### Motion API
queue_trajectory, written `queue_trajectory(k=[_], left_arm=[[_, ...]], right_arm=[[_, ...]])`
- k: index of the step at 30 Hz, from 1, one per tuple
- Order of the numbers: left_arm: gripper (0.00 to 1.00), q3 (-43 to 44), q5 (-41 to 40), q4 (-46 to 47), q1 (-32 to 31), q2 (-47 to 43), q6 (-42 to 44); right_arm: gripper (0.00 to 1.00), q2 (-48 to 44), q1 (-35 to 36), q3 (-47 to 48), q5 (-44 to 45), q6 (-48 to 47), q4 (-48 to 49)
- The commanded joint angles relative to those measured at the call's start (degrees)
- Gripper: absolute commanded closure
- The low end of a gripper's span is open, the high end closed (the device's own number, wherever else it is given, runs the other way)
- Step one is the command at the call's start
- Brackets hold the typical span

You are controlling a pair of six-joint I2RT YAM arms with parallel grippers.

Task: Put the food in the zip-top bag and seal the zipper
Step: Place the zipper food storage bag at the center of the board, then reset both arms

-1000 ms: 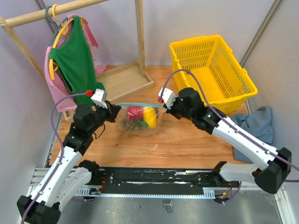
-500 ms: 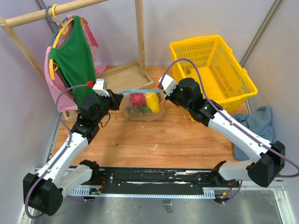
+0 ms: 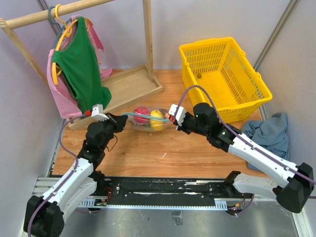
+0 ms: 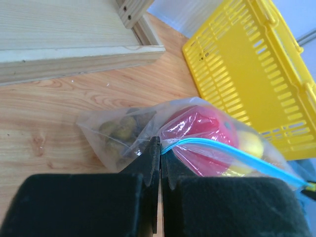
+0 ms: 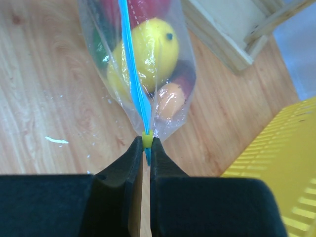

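Wooden counter [image 3: 163, 148] fills the middle of the top view, with a yellow basket [image 3: 227, 74] at upper right and a garment rack's base [image 3: 123, 89] at upper left. At the centre, the zip-top bag [image 3: 148, 123] is strung between the arms, low over the wood; whether it touches I cannot tell. The food [image 3: 149, 117] is all inside it except one small brown round piece, still in the basket.

The left gripper [image 4: 157, 148] is pressed together on one end of the zipper [image 4: 232, 153], and the right gripper [image 5: 145, 145] pinches the other end at a small yellow tab.

Both holds are narrow, so pulling the ends apart could slip one free, tipping the bag and spilling fruit through any unsealed stretch.

The zipper's long axis runs left to right across the top view, mouth edge uppermost, belly sagging below.
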Motion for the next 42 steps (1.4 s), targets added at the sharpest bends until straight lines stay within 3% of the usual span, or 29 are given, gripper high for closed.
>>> queue_trajectory(k=[1, 11, 12, 13, 15, 21, 25, 29, 33, 42], left_arm=[[1.0, -1.2, -7.5, 0.4, 0.6, -0.5, -2.5], [1.0, -3.3, -10.0, -0.2, 0.6, 2.1, -4.8], [0.99, -3.0, -10.1, -1.2, 0.6, 1.8, -4.4], [0.96, -2.5, -10.8, -2.5, 0.6, 1.1, -4.4], [0.85, -2.6, -11.5, -3.6, 0.6, -0.4, -4.9], [0.32, 1.9, -13.4, -14.2, 0.6, -7.9, -6.5], [0.16, 6.4, -13.7, -20.9, 0.6, -12.8, -3.7], [0.11, 12.1, -13.7, -28.5, 0.6, -16.9, 0.9], [0.01, 17.7, -13.0, -34.3, 0.6, -20.6, 7.2], [0.01, 21.8, -12.7, -38.1, 0.6, -31.3, 11.8]], right_arm=[[0.99, -1.6, 1.1, -3.6, -2.1, 3.4, -2.8], [0.99, -1.3, 1.6, -8.0, -4.3, 7.1, 1.4], [0.97, -0.9, 1.6, -8.0, -4.3, 7.5, 2.1], [0.88, -0.5, 1.6, -7.3, -4.4, 8.1, 1.7], [0.78, 0.4, 1.6, -4.9, -4.2, 8.8, -1.7], [0.51, -2.5, 1.5, 0.2, 0.3, 11.7, -6.3], [0.26, -7.6, 0.4, 1.0, 5.2, 14.4, -3.4], [0.1, -9.3, -3.1, 4.7, 10.3, 20.0, -5.9], [0.0, -11.4, -6.4, 6.0, 21.6, 23.6, -9.1], [0.02, -25.0, -7.4, 0.6, 37.3, 23.9, -9.2]])
